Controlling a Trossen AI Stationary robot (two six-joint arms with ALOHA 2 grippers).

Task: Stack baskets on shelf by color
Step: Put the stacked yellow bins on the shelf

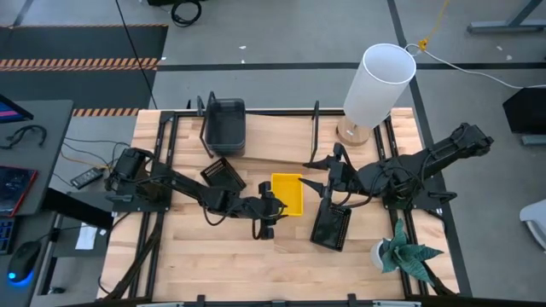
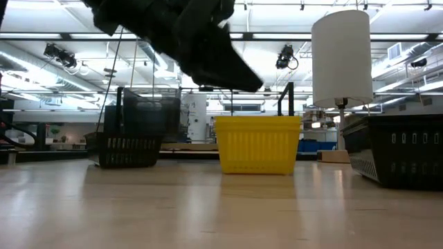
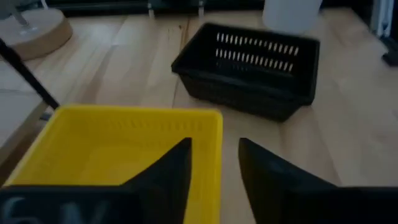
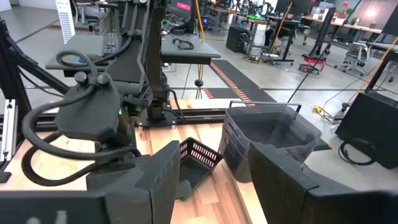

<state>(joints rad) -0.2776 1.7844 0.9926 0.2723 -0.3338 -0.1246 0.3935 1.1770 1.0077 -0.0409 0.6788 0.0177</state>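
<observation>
Working across a wooden counter (image 1: 213, 256), with the shelf (image 1: 281, 132) running along its far edge. Seeing one grey basket (image 1: 224, 124) already standing at the left end of the shelf; not telling whether it is a single one or a stack. Finding a tilted black basket (image 1: 220, 173) just in front of it, on the counter. Finding a second black basket (image 1: 331, 226) lying on the counter nearer the front, close to the right arm. Finding the yellow basket (image 1: 287, 194) upright mid-counter, just in front of the shelf.

Judging the step in hand as dealing with the yellow basket. Hovering the left end effector (image 3: 214, 146) at its near corner, fingers spread, one over the inside and one outside the side wall, pinching nothing. Holding the right end effector (image 4: 214, 152) just beside the yellow basket's other side, above the counter, fingers part open and empty, facing the shelf.

Needing next, probably: lowering the left fingers astride that yellow wall, pressing them together, lifting clear of the counter, then carrying over the shelf's front edge to a bare stretch of plank. Watching for the thin wall slipping and the basket swinging.
</observation>
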